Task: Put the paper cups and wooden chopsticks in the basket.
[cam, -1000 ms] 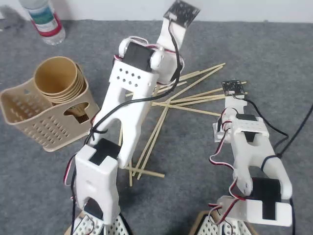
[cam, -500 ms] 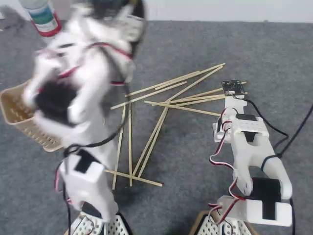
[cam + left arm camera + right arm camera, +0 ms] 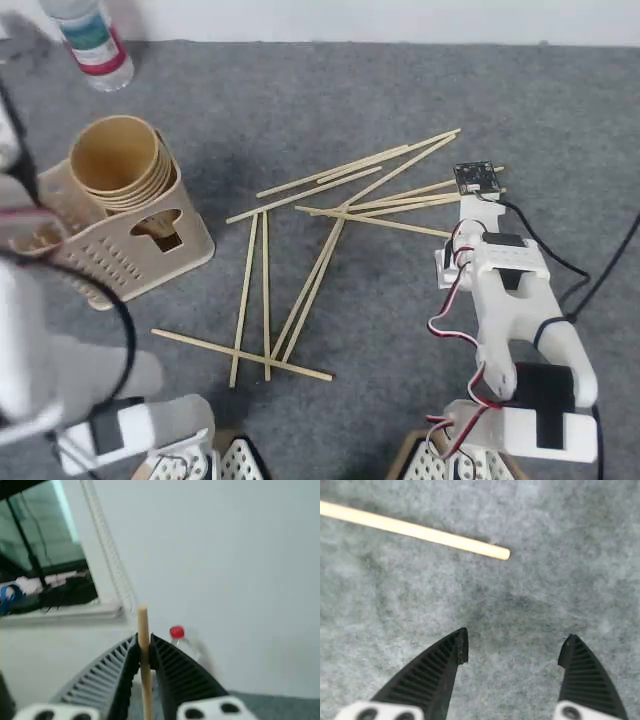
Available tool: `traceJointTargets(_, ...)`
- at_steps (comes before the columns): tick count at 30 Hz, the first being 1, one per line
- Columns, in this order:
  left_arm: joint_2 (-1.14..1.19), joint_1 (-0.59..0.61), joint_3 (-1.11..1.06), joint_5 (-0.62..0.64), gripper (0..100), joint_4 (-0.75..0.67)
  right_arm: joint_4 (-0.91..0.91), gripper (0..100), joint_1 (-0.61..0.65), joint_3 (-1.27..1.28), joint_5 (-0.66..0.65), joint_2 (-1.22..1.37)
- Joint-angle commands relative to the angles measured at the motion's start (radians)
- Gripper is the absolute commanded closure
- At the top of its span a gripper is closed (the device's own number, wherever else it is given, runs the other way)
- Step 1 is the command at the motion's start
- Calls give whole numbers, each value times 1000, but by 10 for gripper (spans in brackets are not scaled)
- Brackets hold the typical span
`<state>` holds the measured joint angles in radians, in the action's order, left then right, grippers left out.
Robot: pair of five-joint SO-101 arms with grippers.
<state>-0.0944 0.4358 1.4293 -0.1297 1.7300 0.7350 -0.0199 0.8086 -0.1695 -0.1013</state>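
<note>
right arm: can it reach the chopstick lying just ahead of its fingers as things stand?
Probably yes. The right gripper is open over grey carpet, and the chopstick lies loose just ahead with nothing between.

Paper cups (image 3: 115,158) in basket (image 3: 112,262), chopsticks (image 3: 265,290) right

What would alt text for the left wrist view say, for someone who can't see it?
The left gripper is shut on one wooden chopstick, whose end pokes out past its dark ridged jaws. Behind it stand a clear bottle with a red cap and a pale wall with a window.
</note>
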Motion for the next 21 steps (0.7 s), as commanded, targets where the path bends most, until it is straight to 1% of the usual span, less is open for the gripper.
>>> traceJointTargets(1, -60, 127, -226, -2, 988, 26, -18, 700, 7, -5, 5, -39)
traceJointTargets(5, -124, 138, -432, 26, 988, 14, -16, 700, 7, -5, 5, -39)
traceJointTargets(7, -150, 138, -515, 26, 988, -32, -16, 700, 4, -3, 5, -39)
traceJointTargets(11, -193, 138, -711, 34, 988, -196, -16, 700, 4, -3, 5, -39)
traceJointTargets(14, -226, 140, -886, 107, 988, -354, -16, 700, 4, -3, 5, -39)
traceJointTargets(16, -261, 140, -992, 133, 988, -456, -16, 700, 4, -3, 5, -39)
traceJointTargets(21, -391, 133, -1214, 137, 988, -660, -21, 700, 5, -3, 5, -39)
